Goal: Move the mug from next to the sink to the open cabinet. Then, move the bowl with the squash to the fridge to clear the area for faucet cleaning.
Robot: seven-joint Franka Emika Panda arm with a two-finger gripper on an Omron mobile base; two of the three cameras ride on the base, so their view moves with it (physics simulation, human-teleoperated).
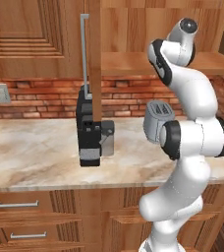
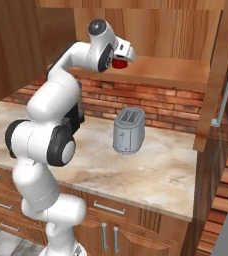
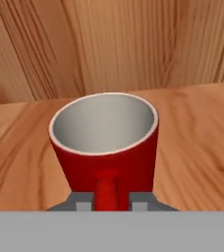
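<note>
Wooden shelf of the open cabinet (image 2: 171, 70) carries the mug (image 3: 105, 142), upright, handle facing the gripper (image 3: 112, 202); fingertips (image 3: 83, 202) flank the handle narrowly, whether gripping I can't tell; toaster (image 2: 129, 131) sits on the marble counter (image 2: 156, 170) below.

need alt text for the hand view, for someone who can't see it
A red mug with a pale grey inside stands upright on the wooden shelf of the open cabinet, its handle facing the camera. The gripper sits at the handle, a grey fingertip on either side. Wooden cabinet walls rise behind the mug.
</note>
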